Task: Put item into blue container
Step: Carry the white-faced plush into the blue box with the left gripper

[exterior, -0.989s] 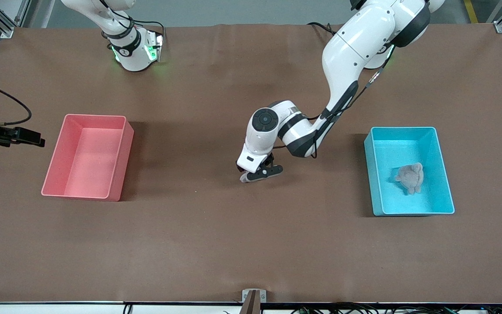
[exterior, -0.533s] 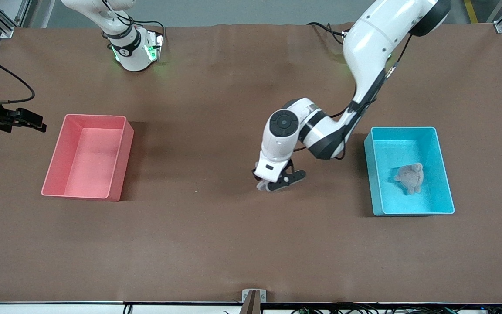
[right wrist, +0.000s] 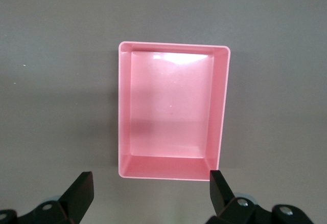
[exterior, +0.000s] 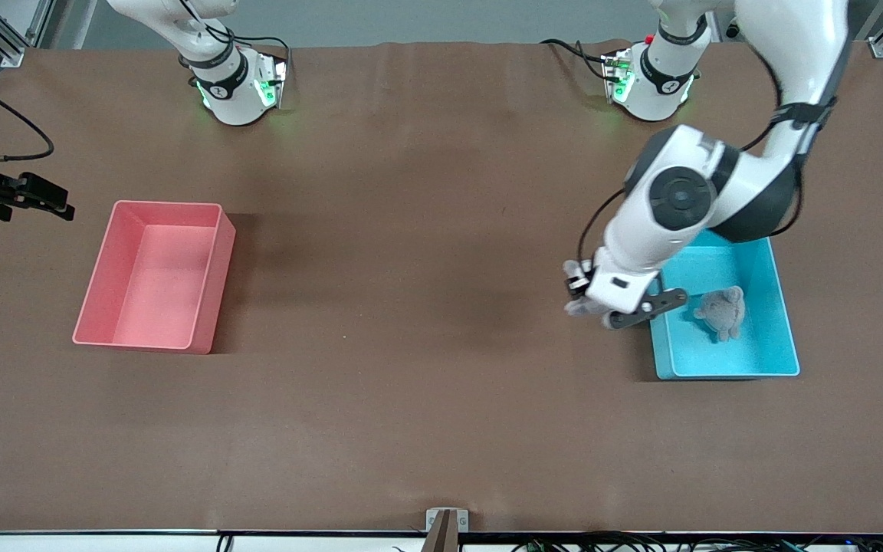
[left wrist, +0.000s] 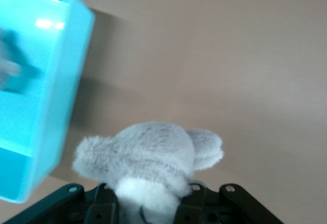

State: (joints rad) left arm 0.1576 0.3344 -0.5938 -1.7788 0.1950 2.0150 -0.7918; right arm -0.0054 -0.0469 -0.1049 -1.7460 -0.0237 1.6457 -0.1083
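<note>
The left hand (exterior: pixel 608 313) is pinching a grey plush toy (left wrist: pixel 148 157) over the surface just beside the blue container (exterior: pixel 782 337); it should be clearing the wall before releasing. The right hand (right wrist: pixel 148 193) is waiting, spread, above the pink bin (right wrist: pixel 171 109).

You have two bins on the worktop (exterior: pixel 426 399), well apart: the blue container (exterior: pixel 782 337) toward the left arm's end, the other bin (exterior: pixel 208 295) toward the right arm's end. One plush toy (exterior: pixel 721 310) lies in the blue container. Your left tool (exterior: pixel 606 310) hangs over the worktop just beside that container's wall, clamped on a second plush toy (left wrist: pixel 148 165). Your right tool (right wrist: pixel 148 191) waits near the other bin, fingers spread.
</note>
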